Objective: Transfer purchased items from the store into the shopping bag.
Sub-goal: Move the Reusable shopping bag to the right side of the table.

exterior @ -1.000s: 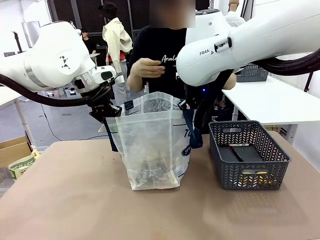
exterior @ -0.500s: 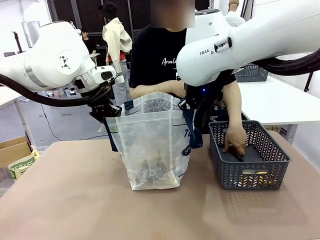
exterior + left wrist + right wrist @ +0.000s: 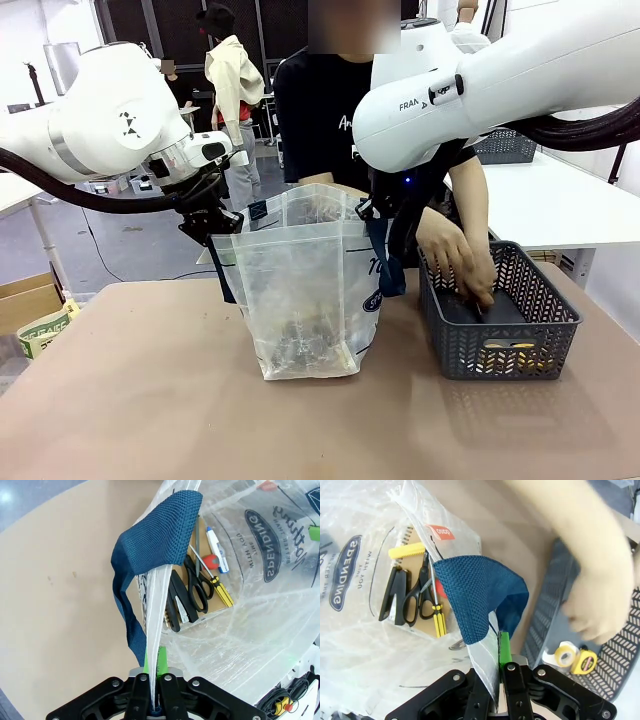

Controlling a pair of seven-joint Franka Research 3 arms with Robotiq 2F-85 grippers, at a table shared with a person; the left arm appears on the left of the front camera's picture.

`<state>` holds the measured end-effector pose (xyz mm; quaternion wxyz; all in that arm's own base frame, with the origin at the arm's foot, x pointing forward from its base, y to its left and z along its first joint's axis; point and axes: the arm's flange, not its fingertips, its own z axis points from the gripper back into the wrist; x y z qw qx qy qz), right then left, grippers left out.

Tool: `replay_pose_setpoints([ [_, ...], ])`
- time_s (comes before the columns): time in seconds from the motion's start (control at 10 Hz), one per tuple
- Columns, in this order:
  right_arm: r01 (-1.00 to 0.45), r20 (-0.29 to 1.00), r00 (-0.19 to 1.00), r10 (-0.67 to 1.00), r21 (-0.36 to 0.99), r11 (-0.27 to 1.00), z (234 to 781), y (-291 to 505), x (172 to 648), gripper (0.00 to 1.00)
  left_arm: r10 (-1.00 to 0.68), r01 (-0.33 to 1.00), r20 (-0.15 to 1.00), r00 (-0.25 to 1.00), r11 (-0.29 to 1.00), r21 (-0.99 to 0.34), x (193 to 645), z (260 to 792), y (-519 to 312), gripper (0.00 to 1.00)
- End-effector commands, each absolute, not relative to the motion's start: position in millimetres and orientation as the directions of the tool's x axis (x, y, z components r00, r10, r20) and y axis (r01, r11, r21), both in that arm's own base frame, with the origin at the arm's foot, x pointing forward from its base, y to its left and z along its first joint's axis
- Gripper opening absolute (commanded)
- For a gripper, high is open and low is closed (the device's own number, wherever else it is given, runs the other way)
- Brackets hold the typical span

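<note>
Clamping opposite rims of the shopping bag (image 3: pixel 300 290), left claw (image 3: pixel 153 667) and right claw (image 3: pixel 497 662) hold it; person's hand (image 3: pixel 455 255) inside the store (image 3: pixel 520 345).

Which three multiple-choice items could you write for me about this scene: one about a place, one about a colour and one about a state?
1. Where is the person's hand?
A. inside the basket
B. flat on the table
C. behind the person's back

2. What colour are the strap handles of the shopping bag?
A. red
B. navy blue
C. white

3. In what state is the left gripper?
A. open, holding nothing
B. shut on the shopping bag's rim
C. shut on a pen

Answers:
1 A: the hand reaches down between the dark grey lattice walls.
2 B: both wrist views show navy webbing.
3 B: its green pads pinch the clear film.
</note>
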<state>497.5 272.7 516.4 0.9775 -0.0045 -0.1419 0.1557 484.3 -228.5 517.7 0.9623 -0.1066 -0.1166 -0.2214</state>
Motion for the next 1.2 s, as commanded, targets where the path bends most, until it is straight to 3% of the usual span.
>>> replay_pose_setpoints([
  [0.0,-0.297,0.277,0.913,0.300,-0.053,0.953,516.7,269.8,498.8,0.00,-0.397,0.447,0.273,0.876,0.882,-0.153,484.4,518.4,-225.5,0.00],
  [1.1,-0.297,0.277,0.913,0.300,-0.053,0.953,516.7,269.8,498.8,0.00,-0.397,0.447,0.273,0.876,0.882,-0.153,484.4,518.4,-225.5,0.00],
])
